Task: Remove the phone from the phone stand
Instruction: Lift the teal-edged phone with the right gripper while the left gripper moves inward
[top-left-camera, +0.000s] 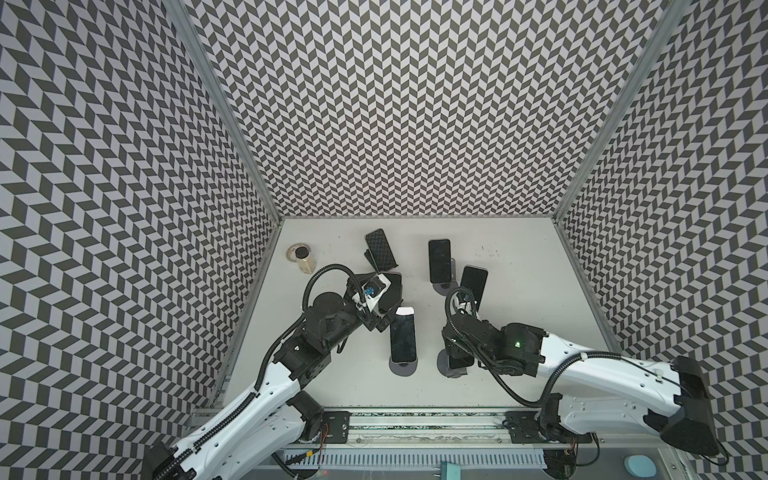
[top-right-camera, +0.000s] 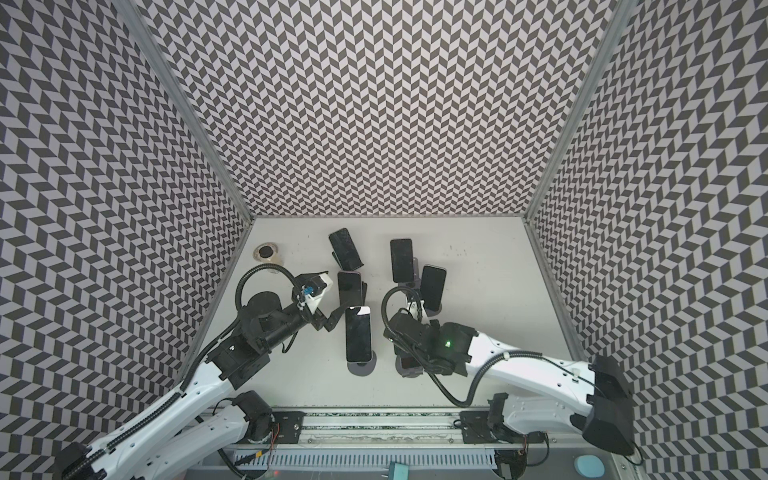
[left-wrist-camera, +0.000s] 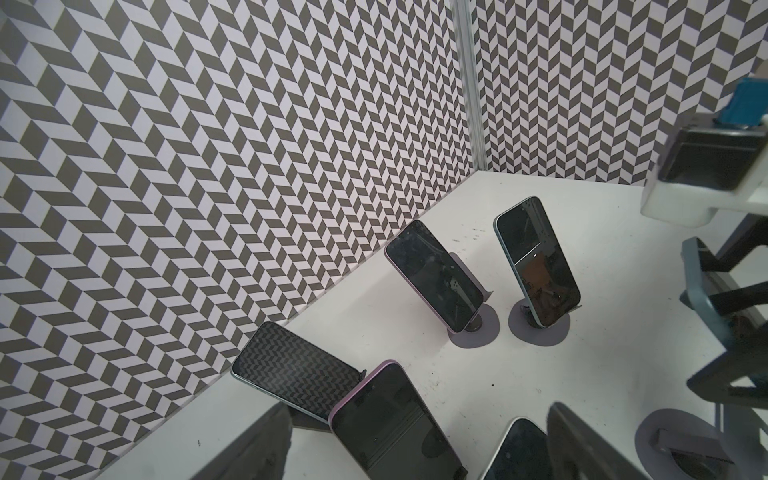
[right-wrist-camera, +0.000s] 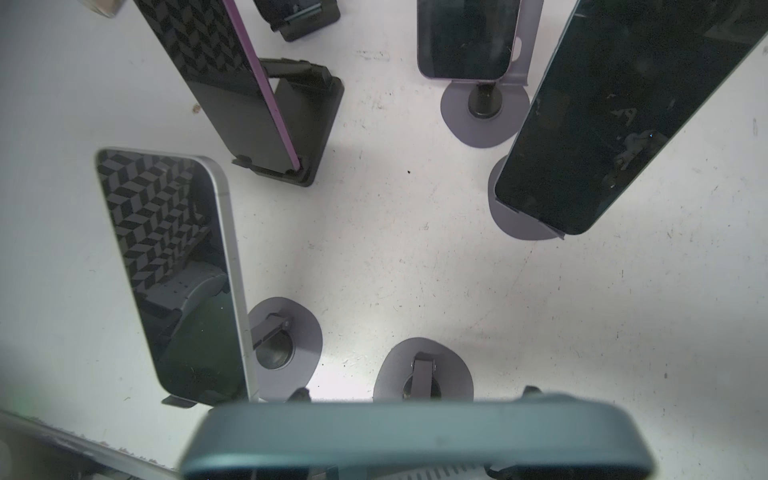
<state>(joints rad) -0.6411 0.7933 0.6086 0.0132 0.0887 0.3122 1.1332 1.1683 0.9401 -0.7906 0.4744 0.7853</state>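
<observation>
One teal-edged phone (right-wrist-camera: 415, 432) is clamped between the jaws of the right gripper (top-left-camera: 457, 353), just to the right of the silver-edged phone (top-left-camera: 403, 338) in both top views. It looks lifted clear of its round grey phone stand (right-wrist-camera: 422, 374), whose cradle shows empty beneath it, though from above the arm hides most of this. The left gripper (top-right-camera: 329, 321) hangs at the silver-edged phone's upper left corner, jaws wide apart and holding nothing. The silver-edged phone leans on a grey stand (top-left-camera: 402, 368) of its own. Just behind it a purple-edged phone (top-right-camera: 349, 289) rests on a black stand (right-wrist-camera: 316, 120). Farther back and to the right stands a dark phone (top-left-camera: 439, 259). A jar (top-left-camera: 301, 257) sits well off to the back left, on the white table (top-left-camera: 540, 332).
</observation>
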